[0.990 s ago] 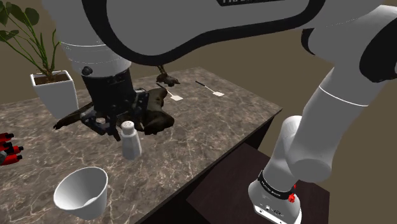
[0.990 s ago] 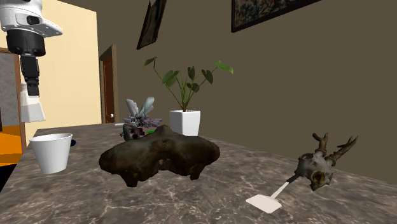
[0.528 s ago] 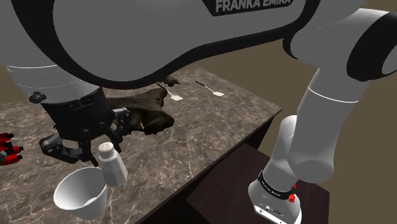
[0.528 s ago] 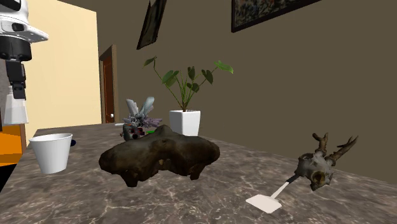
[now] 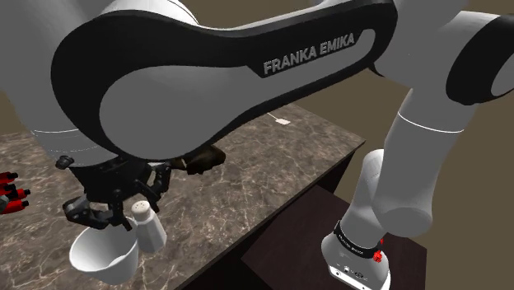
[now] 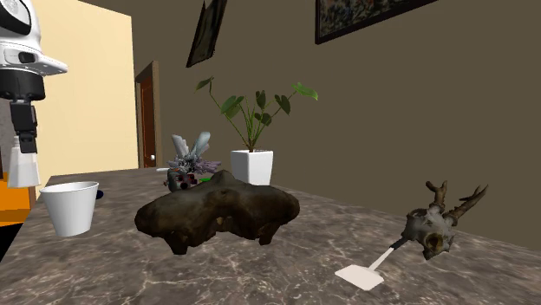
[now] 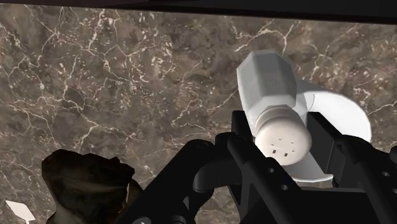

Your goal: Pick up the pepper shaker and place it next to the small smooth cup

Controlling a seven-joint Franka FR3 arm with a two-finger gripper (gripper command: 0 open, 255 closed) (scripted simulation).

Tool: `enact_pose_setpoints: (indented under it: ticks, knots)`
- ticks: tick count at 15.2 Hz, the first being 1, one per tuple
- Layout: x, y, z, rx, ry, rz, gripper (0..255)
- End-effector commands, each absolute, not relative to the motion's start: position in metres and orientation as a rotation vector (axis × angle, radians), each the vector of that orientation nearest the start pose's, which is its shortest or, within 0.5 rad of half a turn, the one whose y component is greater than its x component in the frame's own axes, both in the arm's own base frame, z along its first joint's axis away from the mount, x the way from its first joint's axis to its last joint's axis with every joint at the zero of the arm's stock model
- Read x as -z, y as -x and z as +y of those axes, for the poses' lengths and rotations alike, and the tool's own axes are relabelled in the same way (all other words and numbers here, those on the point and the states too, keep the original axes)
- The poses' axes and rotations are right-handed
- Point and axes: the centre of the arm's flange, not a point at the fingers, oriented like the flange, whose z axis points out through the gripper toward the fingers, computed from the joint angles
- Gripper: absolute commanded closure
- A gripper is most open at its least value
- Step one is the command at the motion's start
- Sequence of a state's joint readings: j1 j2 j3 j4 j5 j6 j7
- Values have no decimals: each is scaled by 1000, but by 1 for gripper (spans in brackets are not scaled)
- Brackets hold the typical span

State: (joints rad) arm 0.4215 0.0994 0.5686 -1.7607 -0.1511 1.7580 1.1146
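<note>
Polished stone, plain white, matt black

The surface (image 7: 127,95) looks like polished brown marble with pale veins. The pepper shaker (image 7: 273,108) is plain matt white, with a faceted body and a smooth cap pierced by small holes. The cup (image 6: 71,208) is the same plain white, with smooth walls. The claw (image 7: 284,139) is matt black, and the arm (image 5: 247,66) has a smooth white shell with a slight sheen. The dark lump (image 6: 217,215) looks rough and stony, and the antlered skull (image 6: 432,230) looks grey and weathered.

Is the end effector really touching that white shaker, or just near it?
Touching. In the wrist view the end effector has its fingers clasped on the white shaker, one each side.
</note>
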Motion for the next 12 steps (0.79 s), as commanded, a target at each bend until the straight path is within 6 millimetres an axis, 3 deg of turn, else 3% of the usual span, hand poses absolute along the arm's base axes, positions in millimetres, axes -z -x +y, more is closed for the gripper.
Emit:
enact_pose_setpoints:
  ticks: [1, 12]
  knots:
    - [-491, -337, 471, 64, 3258, 147, 255]
    - [-433, -337, 471, 64, 3258, 147, 255]
